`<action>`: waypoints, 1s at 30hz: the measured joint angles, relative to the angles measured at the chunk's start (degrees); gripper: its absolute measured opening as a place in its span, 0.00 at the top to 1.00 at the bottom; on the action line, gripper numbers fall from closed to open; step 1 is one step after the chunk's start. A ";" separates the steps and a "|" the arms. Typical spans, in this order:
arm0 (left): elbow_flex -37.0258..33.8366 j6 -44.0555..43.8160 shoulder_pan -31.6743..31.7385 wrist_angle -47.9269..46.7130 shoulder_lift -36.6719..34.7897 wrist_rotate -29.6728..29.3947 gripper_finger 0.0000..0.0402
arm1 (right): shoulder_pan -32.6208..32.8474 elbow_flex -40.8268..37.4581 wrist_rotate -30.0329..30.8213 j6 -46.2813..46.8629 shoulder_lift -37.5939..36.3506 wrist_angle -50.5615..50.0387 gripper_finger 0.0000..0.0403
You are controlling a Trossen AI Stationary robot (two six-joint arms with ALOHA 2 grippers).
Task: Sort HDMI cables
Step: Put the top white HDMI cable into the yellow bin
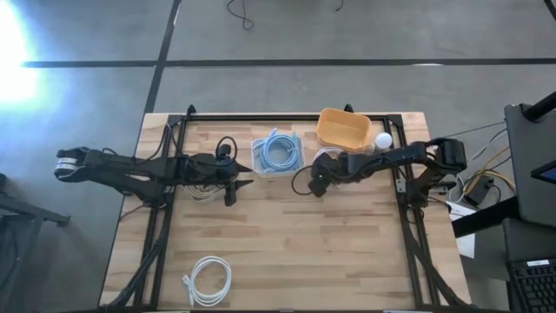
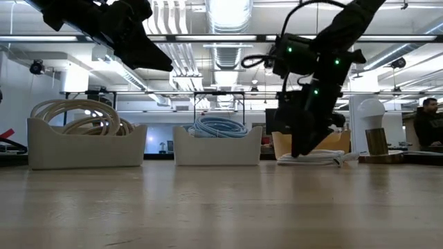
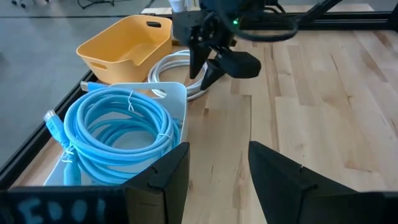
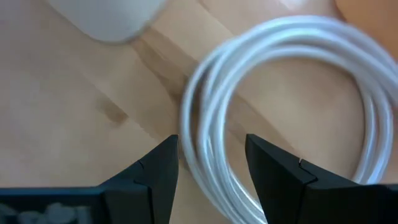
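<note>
Wooden table (image 1: 295,252) fills the middle of the high view, with bare boards across its lower half. Right gripper (image 4: 211,165) hangs part open, jaws astride one strand of a white coil (image 4: 292,93) beside the yellow bin (image 1: 344,129). This looks like the pick-up step; next it likely must drop and close. Left gripper (image 3: 217,171), open and empty, waits by the blue coil (image 3: 118,127) in its tray. Another white coil (image 1: 208,280) lies at lower left.
</note>
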 joint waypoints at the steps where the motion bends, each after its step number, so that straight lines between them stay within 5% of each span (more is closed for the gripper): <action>1: 0.00 0.00 0.00 0.00 0.00 0.00 0.58 | -0.34 -0.49 -0.58 0.27 0.00 0.07 0.55; 11: 0.00 -0.04 0.00 -0.09 0.00 0.00 0.58 | -0.79 -3.36 -0.69 3.43 0.00 0.97 0.56; 22: 0.00 -0.15 0.00 -0.11 0.00 0.00 0.58 | -0.54 -3.21 -6.80 3.71 -0.05 3.21 0.93; 30: 0.00 -0.46 0.00 -0.11 0.00 0.00 0.58 | 1.79 -0.93 -8.74 3.65 -2.85 4.21 0.93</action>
